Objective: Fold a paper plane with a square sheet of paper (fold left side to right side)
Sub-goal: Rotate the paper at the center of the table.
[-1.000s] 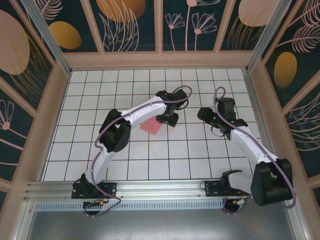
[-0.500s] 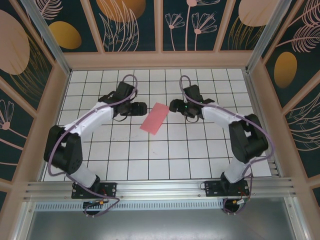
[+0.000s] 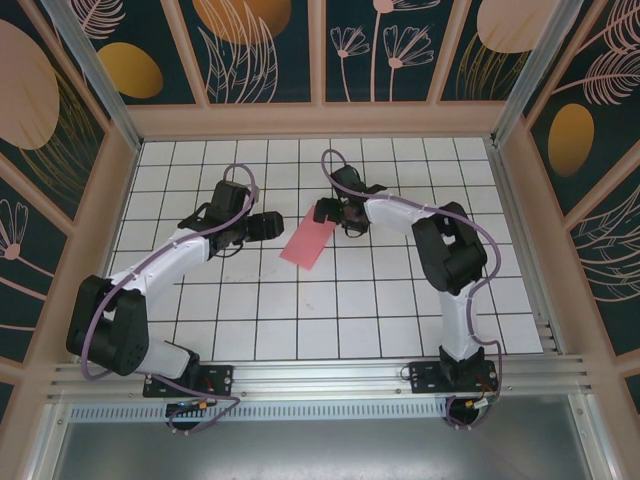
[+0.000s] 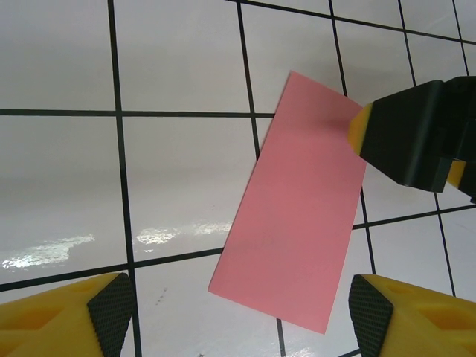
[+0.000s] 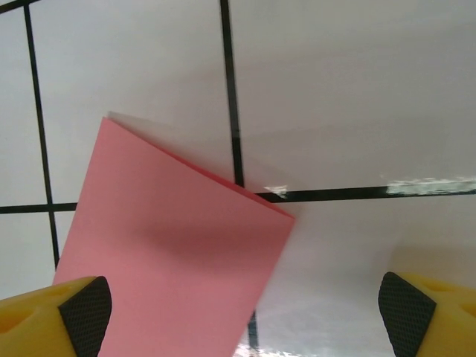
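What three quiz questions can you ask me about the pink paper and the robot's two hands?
1. True or false: the pink paper is crumpled into a ball.
2. What shape is the paper now? A) a long rectangle B) a circle C) a star
3. Fill the gap: the left hand and the right hand both have their fingers ____ (open or shut).
Key: 1 false, it lies flat on the table. 2 A. 3 open.
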Controlling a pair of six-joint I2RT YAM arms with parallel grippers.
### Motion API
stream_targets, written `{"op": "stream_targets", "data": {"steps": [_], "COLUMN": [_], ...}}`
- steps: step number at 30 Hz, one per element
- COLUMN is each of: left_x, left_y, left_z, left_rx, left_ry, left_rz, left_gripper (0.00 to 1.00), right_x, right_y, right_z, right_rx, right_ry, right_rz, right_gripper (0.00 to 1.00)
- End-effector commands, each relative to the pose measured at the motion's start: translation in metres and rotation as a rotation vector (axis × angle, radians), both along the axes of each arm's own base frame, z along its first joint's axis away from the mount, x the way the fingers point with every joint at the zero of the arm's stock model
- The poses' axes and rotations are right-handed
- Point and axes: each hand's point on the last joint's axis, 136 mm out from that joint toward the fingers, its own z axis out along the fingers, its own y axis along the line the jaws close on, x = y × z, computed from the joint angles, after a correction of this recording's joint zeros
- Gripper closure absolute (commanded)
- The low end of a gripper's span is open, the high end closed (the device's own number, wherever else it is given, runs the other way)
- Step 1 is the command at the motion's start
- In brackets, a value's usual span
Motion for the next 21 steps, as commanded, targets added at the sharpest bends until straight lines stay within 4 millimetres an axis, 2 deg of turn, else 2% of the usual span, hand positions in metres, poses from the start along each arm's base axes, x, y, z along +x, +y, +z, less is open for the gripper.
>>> {"op": "stream_targets", "data": {"steps": [1,9,16,18,21], "left_x": [0.003,-0.003,-0.01,-0.011,-0.013], "left_y": [0.007,0.015,0.019,0.019,0.019], "left_z": [0.006,0.007,0.005,0.005,0.005], "left_rx": [0.013,0.043,0.047,0.042,0.028], "left_ry": [-0.042,-0.059,-0.058,-0.059,-0.06], "left_rz": [0.02,0.034,0.039,0.041,0.042], "left_gripper": [0.21,0.2,0.2,0.2,0.19], "right_x": [0.001,0.011,0.031,0.035,0.039], "right_y": [0.014,0.047,0.082,0.086,0.078], "right_z": [-0.001,-0.002,0.006,0.01,0.022], "right_rx": [0.028,0.064,0.1,0.099,0.057], "right_ry": [0.026,0.018,-0.049,-0.069,-0.104], "right_rz": [0.003,0.072,0.191,0.211,0.208], "right_gripper": [0.04,0.04,0.04,0.04,0.04]}}
